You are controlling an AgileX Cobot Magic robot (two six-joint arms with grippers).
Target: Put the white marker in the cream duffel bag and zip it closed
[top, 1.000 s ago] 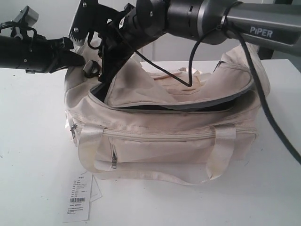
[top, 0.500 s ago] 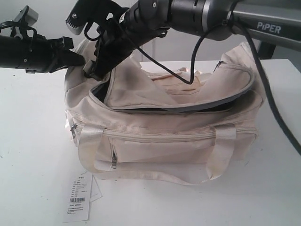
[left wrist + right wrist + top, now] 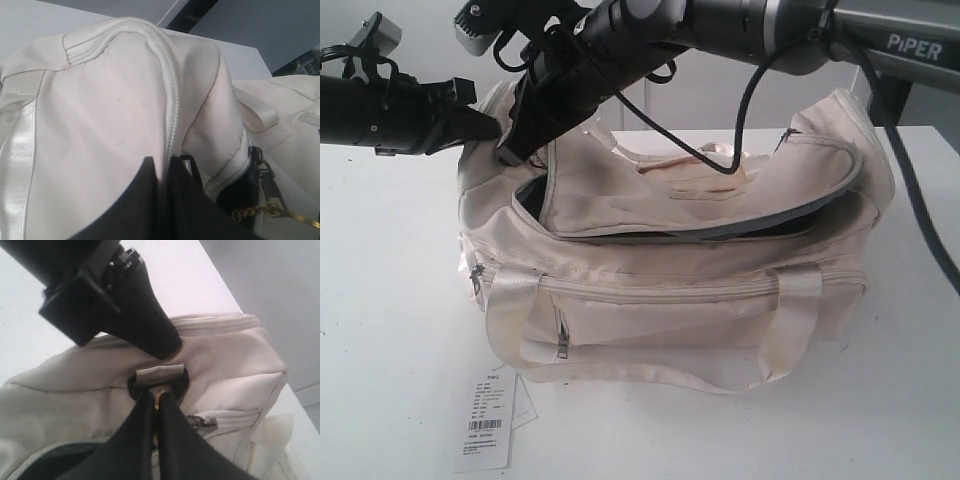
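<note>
- My right gripper has climbed up and toward the left end of the cream fabric duffel bag over the last second. It reaches across from the right side.
- In the right wrist view its fingers are pressed together, clamped at the grey tab of the zip pull. A glint of gold ring shows in the pinch.
- The corner of the curved top flap has stayed about where it was. It stands about as high now as a second ago.
- My left gripper has not shifted. Its fingers are closed, pinching the bag's end fabric at the zip seam as an anchor.
- The strip of grey lining shows along the front, much as before. I judge the flap is being tensioned and the zip is hardly closed yet.
- The white marker is in no view. Probably it is inside the bag, but I cannot confirm that.
- The white paper barcode tag lies unmoved on the white table.
- Risk: the pull lifts the bag instead of running the slider. The left hold must stay firm.
</note>
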